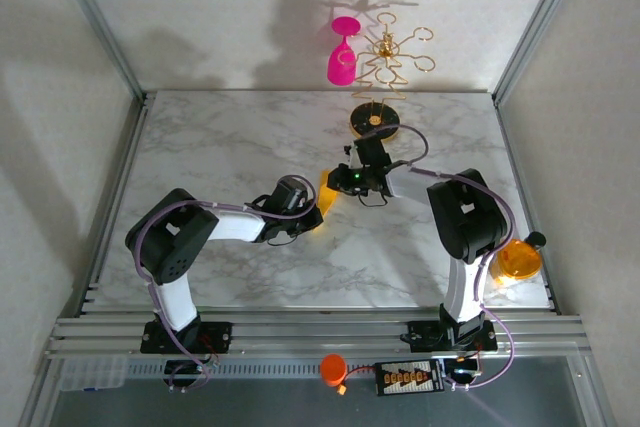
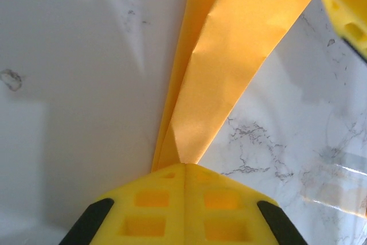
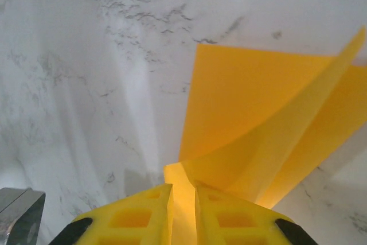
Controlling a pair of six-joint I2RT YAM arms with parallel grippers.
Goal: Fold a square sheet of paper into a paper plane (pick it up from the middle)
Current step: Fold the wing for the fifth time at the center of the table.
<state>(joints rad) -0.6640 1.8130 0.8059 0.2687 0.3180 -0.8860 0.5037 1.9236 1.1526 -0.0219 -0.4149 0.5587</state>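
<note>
The square sheet of paper (image 1: 326, 190) is orange-yellow and folded into a narrow, pointed paper plane shape. It hangs between my two grippers above the middle of the marble table (image 1: 230, 137). In the left wrist view the paper (image 2: 229, 55) tapers down to a tip, and my left gripper (image 2: 184, 164) is shut on that tip. One yellow finger (image 2: 347, 4) of the right gripper shows at the top right there. In the right wrist view two layered flaps of paper (image 3: 246, 101) spread away from my right gripper (image 3: 183, 186), whose jaws stand a narrow slit apart with a paper edge loose between them.
A gold stand (image 1: 385, 57) with a round base (image 1: 374, 119) rises at the back of the table, just behind the right gripper. A pink wine glass (image 1: 343, 52) hangs on it. A round orange translucent disc (image 1: 515, 262) lies at the right front edge. An orange cap (image 1: 333, 367) sits on the front rail.
</note>
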